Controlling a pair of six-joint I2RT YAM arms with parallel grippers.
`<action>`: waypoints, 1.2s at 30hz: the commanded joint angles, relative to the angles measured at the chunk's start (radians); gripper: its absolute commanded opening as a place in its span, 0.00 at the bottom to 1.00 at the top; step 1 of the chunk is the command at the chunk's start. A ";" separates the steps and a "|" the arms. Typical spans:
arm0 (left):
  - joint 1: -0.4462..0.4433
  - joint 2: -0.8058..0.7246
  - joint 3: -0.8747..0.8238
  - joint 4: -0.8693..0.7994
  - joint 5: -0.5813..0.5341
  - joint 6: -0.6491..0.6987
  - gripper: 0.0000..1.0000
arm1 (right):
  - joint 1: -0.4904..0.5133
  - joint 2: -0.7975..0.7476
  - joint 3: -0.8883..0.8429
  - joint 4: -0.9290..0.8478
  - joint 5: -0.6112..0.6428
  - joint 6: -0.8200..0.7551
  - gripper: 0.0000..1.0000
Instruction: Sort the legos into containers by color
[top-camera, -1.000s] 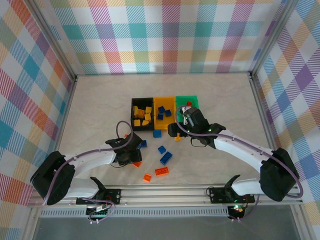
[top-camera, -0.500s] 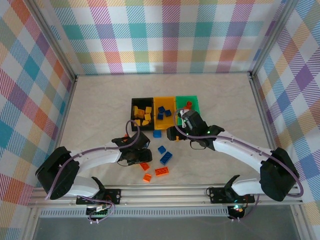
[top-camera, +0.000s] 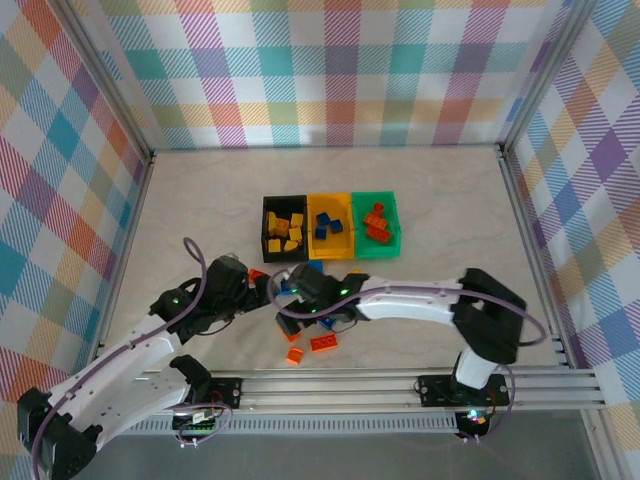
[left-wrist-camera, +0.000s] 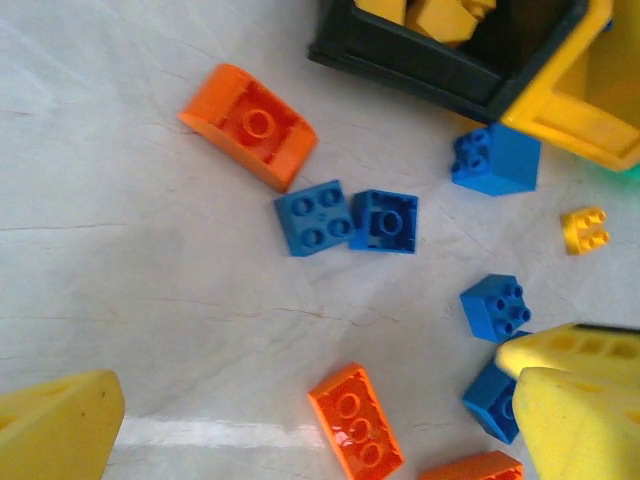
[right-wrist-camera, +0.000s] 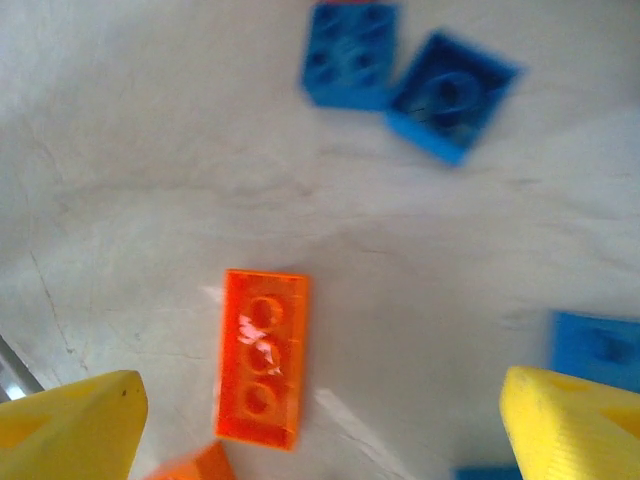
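The right end effector (right-wrist-camera: 320, 420), spread wide and empty, hangs over a flat orange-red studded plastic brick (right-wrist-camera: 262, 355) near the middle of the tabletop's (right-wrist-camera: 150, 150) near edge. Best to centre, lower straight and pinch its long sides, bound for the green open-top plastic bin (top-camera: 392, 212); the left end effector (left-wrist-camera: 315, 415) also gapes wide.

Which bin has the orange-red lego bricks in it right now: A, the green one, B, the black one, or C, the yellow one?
A, since the orange-red bricks lie inside the green bin, while the black bin holds yellow bricks and the yellow bin holds blue bricks.
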 joint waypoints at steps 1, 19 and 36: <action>0.022 -0.032 -0.018 -0.085 -0.038 0.016 1.00 | 0.040 0.096 0.077 -0.064 0.066 0.014 0.91; 0.060 -0.065 -0.029 -0.070 -0.013 0.033 1.00 | 0.117 0.280 0.177 -0.166 0.141 -0.007 0.47; 0.070 -0.006 -0.030 -0.009 0.021 0.055 1.00 | -0.151 -0.170 -0.019 -0.027 0.201 -0.048 0.37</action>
